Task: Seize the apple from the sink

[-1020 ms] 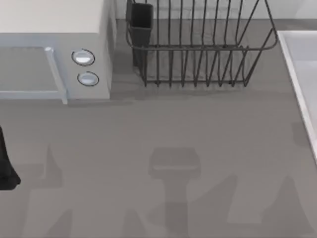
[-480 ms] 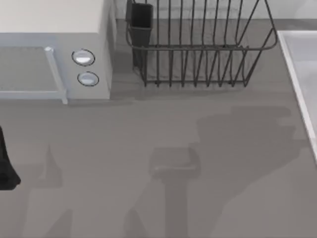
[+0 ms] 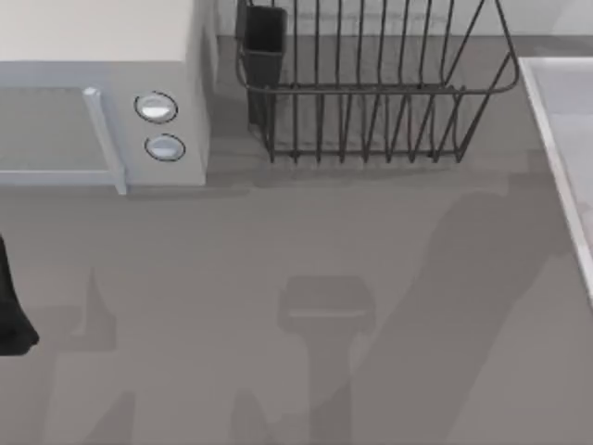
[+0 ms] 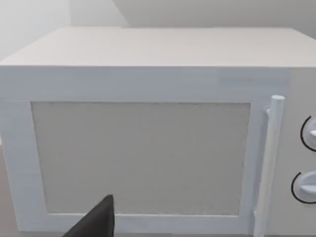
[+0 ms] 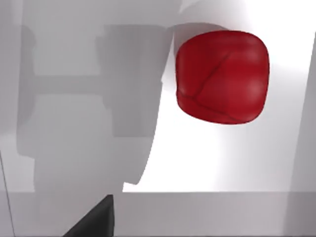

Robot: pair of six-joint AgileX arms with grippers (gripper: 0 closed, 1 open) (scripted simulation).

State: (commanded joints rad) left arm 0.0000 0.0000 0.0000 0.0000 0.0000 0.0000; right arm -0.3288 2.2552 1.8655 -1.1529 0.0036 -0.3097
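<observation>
1. Apple (image 5: 222, 76): in the right wrist view it lies on the pale floor of the sink (image 5: 222, 163), red and glossy, partly lit, with a grey shadow on the basin floor beside it.
2. Right tool (image 5: 94, 222): a single dark finger tip shows at the edge of the right wrist view, well apart from the apple and not touching it. Whether this tool is released or clenched cannot be told.
3. Sink, top view (image 3: 565, 120): a strip of its raised light rim runs along the right edge of the tabletop (image 3: 278, 241).
4. Left arm (image 3: 11, 306): parked at the left edge of the tabletop. Its wrist view faces the white microwave (image 4: 148, 98), with one dark finger tip (image 4: 96, 222) in front. Grip state cannot be told.
5. Dish rack (image 3: 371, 93): dark wire, at the far side of the tabletop, between microwave and sink.
</observation>
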